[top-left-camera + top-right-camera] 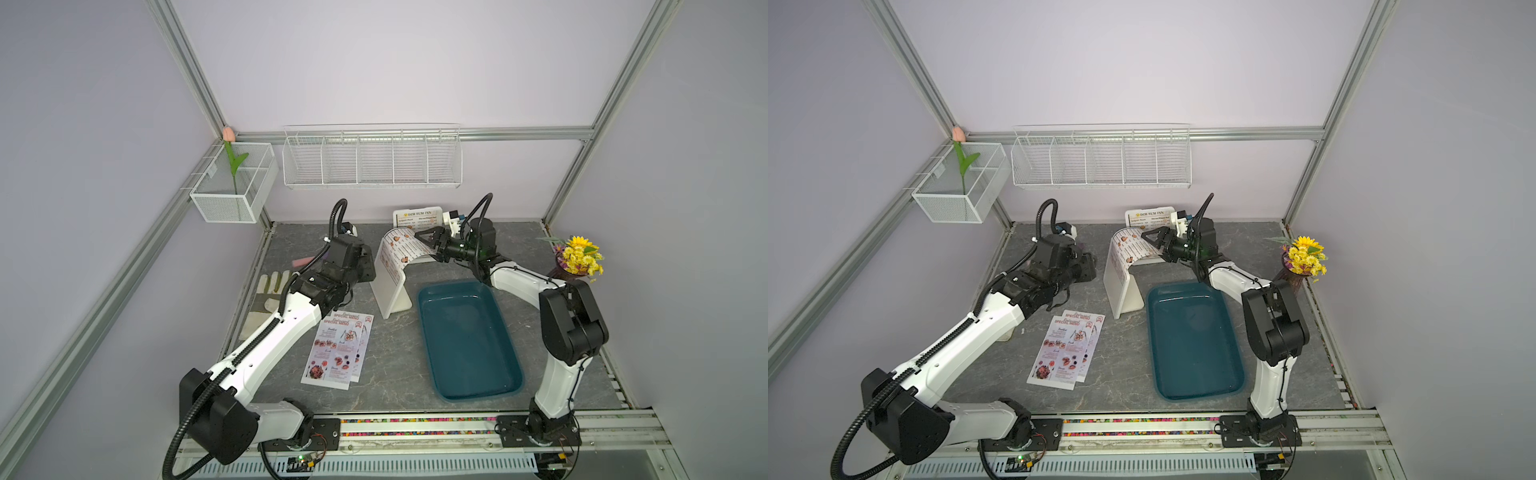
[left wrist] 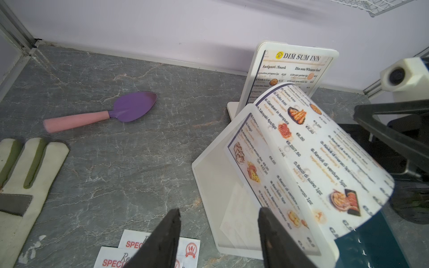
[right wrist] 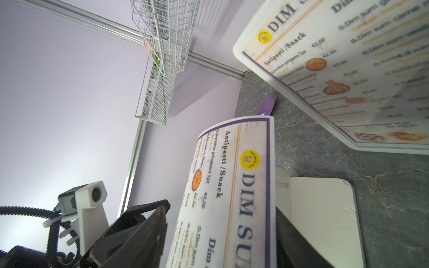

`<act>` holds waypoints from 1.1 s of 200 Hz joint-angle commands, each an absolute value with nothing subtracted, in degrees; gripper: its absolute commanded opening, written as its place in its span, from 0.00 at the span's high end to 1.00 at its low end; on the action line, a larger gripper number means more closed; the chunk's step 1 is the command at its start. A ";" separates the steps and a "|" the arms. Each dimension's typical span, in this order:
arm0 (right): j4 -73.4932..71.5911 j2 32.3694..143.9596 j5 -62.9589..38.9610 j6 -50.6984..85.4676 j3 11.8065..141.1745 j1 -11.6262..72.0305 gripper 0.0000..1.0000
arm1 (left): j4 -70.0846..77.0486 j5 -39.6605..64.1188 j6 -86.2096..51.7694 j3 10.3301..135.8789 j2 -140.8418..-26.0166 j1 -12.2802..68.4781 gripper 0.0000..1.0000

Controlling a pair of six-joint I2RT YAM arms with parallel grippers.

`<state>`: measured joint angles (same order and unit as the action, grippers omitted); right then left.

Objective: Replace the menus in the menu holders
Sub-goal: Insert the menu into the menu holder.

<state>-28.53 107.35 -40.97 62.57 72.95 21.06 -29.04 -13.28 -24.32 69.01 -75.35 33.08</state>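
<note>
I see a white "DIM SUM INN" menu (image 1: 405, 248) arching, curled, out of the near holder (image 1: 392, 297). Right fingers (image 3: 144, 229) stand apart astride its headed end; left fingers (image 2: 162, 241) are apart, empty.

A robot lab cell — lilac panels (image 1: 374, 62) in an aluminium frame (image 1: 570, 174) wall off a stone-look tabletop (image 1: 390, 374); a teal tray (image 1: 469, 340) sits on it, with a wire rack (image 1: 372, 162) behind the tray and the robot's mounting rail (image 1: 415, 428) before it.
</note>
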 commanded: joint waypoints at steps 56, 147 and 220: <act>-25.73 101.95 -39.54 58.57 74.34 21.07 0.40 | -29.71 -14.17 -23.99 70.79 -74.44 33.41 0.44; -11.34 100.75 -36.52 49.73 80.24 21.35 0.67 | -29.71 -14.24 -23.84 71.29 -74.05 33.52 0.44; -7.87 97.70 -33.89 46.25 79.63 22.24 0.84 | -29.47 -14.15 -24.04 70.66 -73.74 33.53 0.44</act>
<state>-8.86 100.51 -35.16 48.38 79.29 21.65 -29.04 -13.28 -24.32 69.28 -74.96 33.30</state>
